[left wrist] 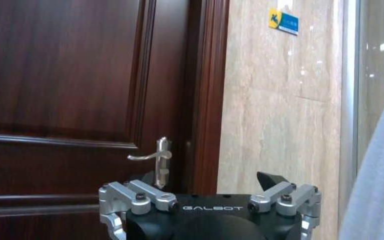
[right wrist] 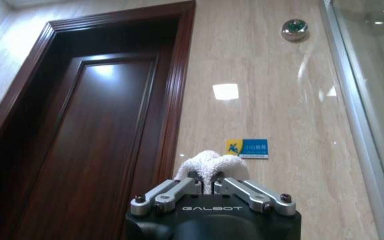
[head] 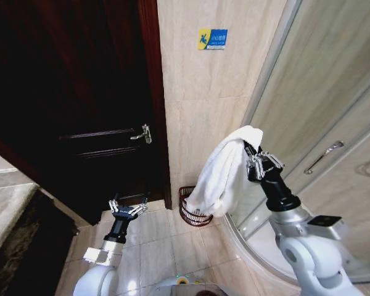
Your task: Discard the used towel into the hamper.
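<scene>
the right tool (head: 254,154) is raised in front of the tiled wall (head: 203,111), its fingers closed tight on the top of a white towel (head: 225,172). in the right wrist view the towel (right wrist: 209,167) bulges up as a bunched fold between the pinched fingers (right wrist: 172,192). the rest of the cloth hangs down loose from the grip, and its lower end drapes in front of the hamper (head: 190,213), hiding part of that basket's rim; whether the cloth touches the basket cannot be told. the hamper stands on the floor (head: 154,240) against the tiled wall, just beside the dark wooden door (head: 80,92) and near the curved base of the glass shower stall (head: 320,123).

the left tool (head: 127,209) is held low, near the bottom of the door and well apart from the towel, with its fingers spread wide and nothing between them. in the left wrist view it (left wrist: 212,197) faces the door handle (left wrist: 153,157), with an edge of the towel (left wrist: 379,190) off to one side. a small blue and yellow sign (head: 212,38) sits high on the wall.
</scene>
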